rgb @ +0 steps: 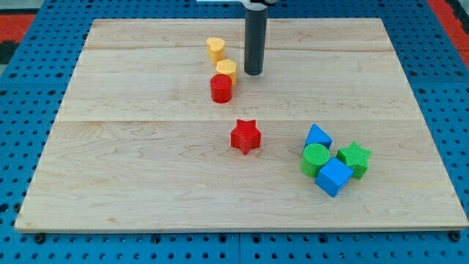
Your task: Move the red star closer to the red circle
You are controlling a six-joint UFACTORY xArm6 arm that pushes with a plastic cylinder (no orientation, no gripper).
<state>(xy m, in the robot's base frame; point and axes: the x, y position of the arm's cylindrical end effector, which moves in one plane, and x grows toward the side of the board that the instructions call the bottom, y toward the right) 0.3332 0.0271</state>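
The red star (245,136) lies near the middle of the wooden board (146,169). The red circle (221,88) stands up and to the left of it, about a block's width of bare wood between them. My tip (253,72) rests on the board just right of the yellow hexagon (226,70), above and to the right of the red circle and well above the red star. It touches no block.
A yellow heart-like block (215,48) sits above the yellow hexagon. At the right, a cluster holds a blue triangle (318,136), a green circle (316,159), a blue cube (334,177) and a green star (355,158). Blue pegboard surrounds the board.
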